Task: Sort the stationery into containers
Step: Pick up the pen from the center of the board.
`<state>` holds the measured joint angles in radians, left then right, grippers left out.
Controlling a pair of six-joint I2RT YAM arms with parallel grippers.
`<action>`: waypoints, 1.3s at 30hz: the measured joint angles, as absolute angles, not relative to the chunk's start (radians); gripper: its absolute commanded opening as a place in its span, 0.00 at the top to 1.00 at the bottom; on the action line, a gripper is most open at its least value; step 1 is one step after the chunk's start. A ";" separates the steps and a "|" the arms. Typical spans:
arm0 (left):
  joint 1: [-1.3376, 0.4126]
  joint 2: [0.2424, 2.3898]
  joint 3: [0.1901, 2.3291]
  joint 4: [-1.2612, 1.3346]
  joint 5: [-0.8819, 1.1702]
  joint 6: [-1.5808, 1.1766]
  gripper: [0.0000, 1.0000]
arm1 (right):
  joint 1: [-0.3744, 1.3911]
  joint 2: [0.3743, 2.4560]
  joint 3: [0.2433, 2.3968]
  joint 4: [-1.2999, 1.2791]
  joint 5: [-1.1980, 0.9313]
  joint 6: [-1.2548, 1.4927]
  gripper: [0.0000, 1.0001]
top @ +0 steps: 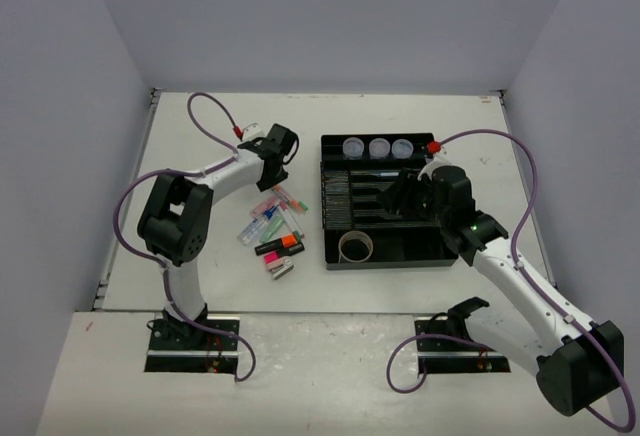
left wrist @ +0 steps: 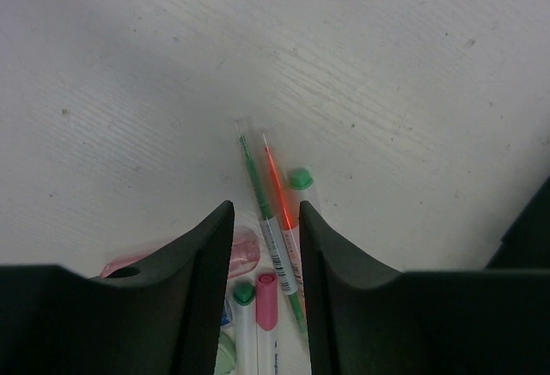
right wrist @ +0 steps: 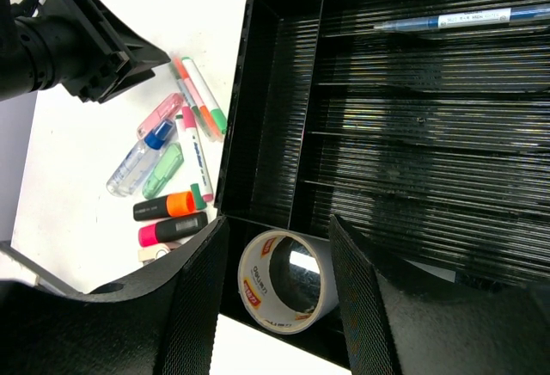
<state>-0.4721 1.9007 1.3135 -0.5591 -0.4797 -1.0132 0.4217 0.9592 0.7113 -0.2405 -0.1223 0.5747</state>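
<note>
Tan tape roll (right wrist: 254, 282) sits in the black organiser tray's (top: 440, 256) 6 o'clock section, below the right gripper (right wrist: 279, 229), its jaws half-wide and empty. On the worktop (top: 400, 116) at the tray's 9 o'clock, the left gripper's (left wrist: 265, 212) narrow jaws straddle green and orange pens (left wrist: 275, 237). Three clear tubs (top: 379, 147) line the tray's 12 o'clock edge.

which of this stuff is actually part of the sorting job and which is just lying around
Part of the job:
black tray, tape roll, three clear tubs, blue pen, thin pens, highlighters, blue-capped bottle, small white block

Just there:
purple cables, base plates
</note>
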 measured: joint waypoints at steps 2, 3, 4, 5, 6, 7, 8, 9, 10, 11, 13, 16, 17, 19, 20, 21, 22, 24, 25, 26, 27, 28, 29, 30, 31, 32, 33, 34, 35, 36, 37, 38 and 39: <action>-0.472 1.901 1.312 -0.559 -0.480 -1.016 0.63 | 0.422 0.959 0.711 -0.241 -0.123 0.575 0.48; -0.472 1.901 1.312 -0.558 -0.480 -1.016 0.64 | 0.422 0.959 0.711 -0.241 -0.123 0.575 0.48; -0.472 1.901 1.312 -0.558 -0.480 -1.018 0.65 | 0.422 0.959 0.711 -0.241 -0.123 0.575 0.48; -0.472 1.901 1.312 -0.558 -0.479 -1.020 0.65 | 0.422 0.959 0.711 -0.241 -0.122 0.575 0.48; -0.472 1.901 1.312 -0.558 -0.479 -1.023 0.65 | 0.422 0.958 0.711 -0.241 -0.122 0.574 0.49; -0.472 1.902 1.312 -0.558 -0.479 -1.026 0.65 | 0.422 0.957 0.710 -0.241 -0.122 0.574 0.50; -0.472 1.903 1.312 -0.558 -0.479 -1.028 0.66 | 0.422 0.955 0.709 -0.240 -0.122 0.574 0.50; -0.472 1.906 1.312 -0.558 -0.479 -1.030 0.66 | 0.422 0.953 0.707 -0.239 -0.122 0.574 0.50; -0.472 1.909 1.312 -0.557 -0.479 -1.033 0.66 | 0.422 0.952 0.706 -0.239 -0.122 0.574 0.50; -0.472 1.914 1.311 -0.555 -0.479 -1.037 0.66 | 0.422 0.952 0.704 -0.240 -0.122 0.574 0.50; -0.472 1.919 1.309 -0.555 -0.479 -1.040 0.67 | 0.422 0.953 0.701 -0.240 -0.122 0.574 0.50; -0.472 1.919 1.299 -0.553 -0.480 -1.048 0.67 | 0.422 0.955 0.701 -0.240 -0.122 0.573 0.50; -0.472 1.919 1.294 -0.551 -0.479 -1.052 0.67 | 0.422 0.955 0.701 -0.240 -0.122 0.573 0.50; -0.472 1.919 1.285 -0.549 -0.479 -1.056 0.67 | 0.422 0.955 0.701 -0.240 -0.122 0.572 0.50; -0.472 1.920 1.282 -0.548 -0.479 -1.057 0.67 | 0.422 0.955 0.701 -0.240 -0.122 0.572 0.50; -0.472 1.922 1.281 -0.547 -0.480 -1.058 0.67 | 0.422 0.955 0.701 -0.240 -0.122 0.572 0.50; -0.472 1.925 1.280 -0.547 -0.480 -1.059 0.67 | 0.422 0.955 0.701 -0.240 -0.121 0.572 0.50; -0.472 1.932 1.278 -0.543 -0.480 -1.064 0.67 | 0.422 0.955 0.701 -0.240 -0.121 0.571 0.50; -0.471 1.933 1.275 -0.542 -0.480 -1.064 0.67 | 0.422 0.955 0.701 -0.240 -0.121 0.571 0.50; -0.471 1.934 1.272 -0.542 -0.480 -1.065 0.67 | 0.422 0.955 0.701 -0.240 -0.121 0.571 0.50; -0.471 1.935 1.268 -0.541 -0.480 -1.065 0.68 | 0.422 0.955 0.701 -0.240 -0.121 0.571 0.50; -0.471 1.936 1.266 -0.540 -0.480 -1.065 0.68 | 0.422 0.955 0.701 -0.240 -0.121 0.571 0.50; -0.471 1.937 1.265 -0.540 -0.480 -1.065 0.68 | 0.422 0.955 0.701 -0.240 -0.121 0.571 0.50; -0.471 1.940 1.265 -0.539 -0.480 -1.065 0.69 | 0.422 0.955 0.701 -0.240 -0.121 0.571 0.50; -0.471 1.942 1.265 -0.538 -0.482 -1.066 0.71 | 0.422 0.955 0.701 -0.240 -0.121 0.571 0.50; -0.471 1.942 1.265 -0.537 -0.483 -1.066 0.72 | 0.422 0.955 0.701 -0.240 -0.121 0.571 0.50; -0.471 1.942 1.265 -0.537 -0.484 -1.066 0.74 | 0.422 0.955 0.701 -0.240 -0.121 0.571 0.50; -0.471 1.943 1.265 -0.537 -0.485 -1.066 0.74 | 0.422 0.955 0.701 -0.240 -0.121 0.571 0.50; -0.471 1.943 1.265 -0.536 -0.485 -1.066 0.74 | 0.422 0.955 0.701 -0.240 -0.121 0.571 0.50; -0.471 1.944 1.265 -0.534 -0.486 -1.066 0.74 | 0.422 0.955 0.701 -0.240 -0.121 0.571 0.50; -0.471 1.944 1.265 -0.533 -0.486 -1.065 0.75 | 0.422 0.955 0.701 -0.240 -0.121 0.571 0.50; -0.471 1.945 1.265 -0.531 -0.486 -1.065 0.76 | 0.422 0.955 0.701 -0.240 -0.121 0.571 0.50; -0.471 1.945 1.266 -0.531 -0.486 -1.065 0.78 | 0.422 0.955 0.701 -0.240 -0.121 0.571 0.50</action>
